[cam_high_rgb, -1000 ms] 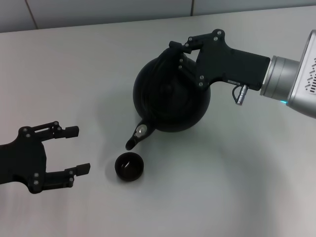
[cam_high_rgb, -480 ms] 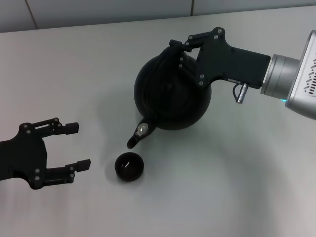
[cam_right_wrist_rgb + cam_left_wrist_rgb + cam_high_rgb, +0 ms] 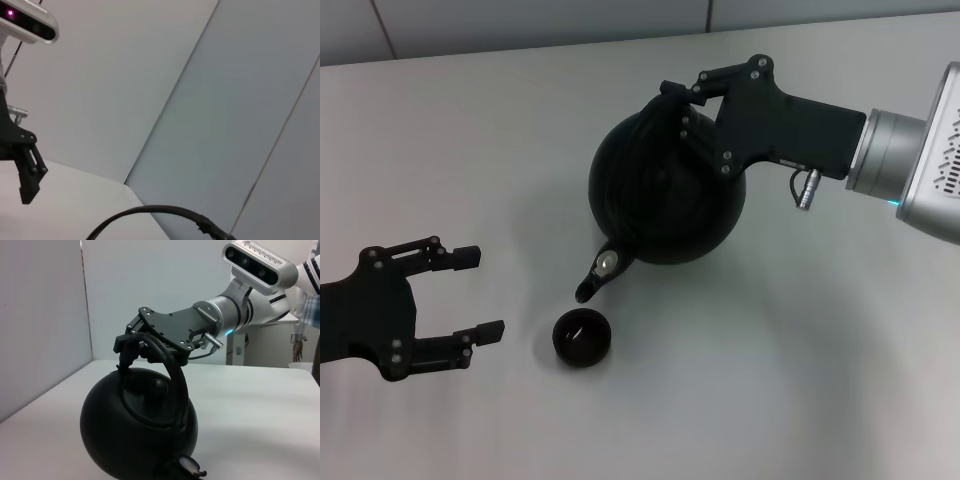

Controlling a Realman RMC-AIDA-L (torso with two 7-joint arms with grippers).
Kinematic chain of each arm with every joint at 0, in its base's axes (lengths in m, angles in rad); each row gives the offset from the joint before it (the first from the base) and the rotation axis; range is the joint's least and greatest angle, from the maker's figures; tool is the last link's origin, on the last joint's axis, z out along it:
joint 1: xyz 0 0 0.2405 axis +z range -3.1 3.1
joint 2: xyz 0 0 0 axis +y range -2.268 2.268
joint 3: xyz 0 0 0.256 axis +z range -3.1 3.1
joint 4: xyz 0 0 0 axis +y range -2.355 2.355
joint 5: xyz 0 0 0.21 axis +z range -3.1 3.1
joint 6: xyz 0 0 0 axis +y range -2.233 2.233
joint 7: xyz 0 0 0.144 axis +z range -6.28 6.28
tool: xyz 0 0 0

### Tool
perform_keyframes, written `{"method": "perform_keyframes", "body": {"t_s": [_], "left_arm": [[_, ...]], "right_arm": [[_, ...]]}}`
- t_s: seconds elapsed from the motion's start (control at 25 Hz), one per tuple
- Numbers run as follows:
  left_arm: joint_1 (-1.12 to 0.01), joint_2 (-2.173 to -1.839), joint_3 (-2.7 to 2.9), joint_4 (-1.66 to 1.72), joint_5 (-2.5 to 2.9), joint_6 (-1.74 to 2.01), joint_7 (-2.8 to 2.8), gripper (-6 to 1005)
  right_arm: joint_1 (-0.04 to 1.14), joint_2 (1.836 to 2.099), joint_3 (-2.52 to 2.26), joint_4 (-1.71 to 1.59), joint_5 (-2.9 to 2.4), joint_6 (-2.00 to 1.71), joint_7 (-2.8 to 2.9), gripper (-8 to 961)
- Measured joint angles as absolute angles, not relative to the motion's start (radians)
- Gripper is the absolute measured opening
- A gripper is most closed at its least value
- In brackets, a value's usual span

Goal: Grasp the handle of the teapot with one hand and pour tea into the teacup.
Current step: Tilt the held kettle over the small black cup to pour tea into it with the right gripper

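While the right gripper [image 3: 682, 108] stays clamped on the handle [image 3: 172, 371], tip the teapot [image 3: 665, 195] slowly so its spout clears the teacup [image 3: 582, 337]; the left gripper [image 3: 480, 293] waits open.

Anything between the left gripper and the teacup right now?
Nothing: in the head view only bare table separates the open left gripper from the teacup.

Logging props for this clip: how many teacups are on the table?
1. The teacup sits just below the teapot spout, right of the open left gripper. None appear hidden.
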State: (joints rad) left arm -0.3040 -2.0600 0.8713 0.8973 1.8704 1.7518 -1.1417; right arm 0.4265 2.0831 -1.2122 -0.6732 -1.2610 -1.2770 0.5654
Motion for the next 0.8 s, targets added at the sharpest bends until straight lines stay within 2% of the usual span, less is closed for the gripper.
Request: {"method": "perform_keyframes", "body": {"t_s": [0.8], "left_arm": [[-0.304, -2.062, 0.871, 0.898, 1.872, 1.752, -1.143, 782]], "right_arm": [[0.420, 2.083, -1.237, -0.732, -1.293, -1.271, 0.564, 104]]}}
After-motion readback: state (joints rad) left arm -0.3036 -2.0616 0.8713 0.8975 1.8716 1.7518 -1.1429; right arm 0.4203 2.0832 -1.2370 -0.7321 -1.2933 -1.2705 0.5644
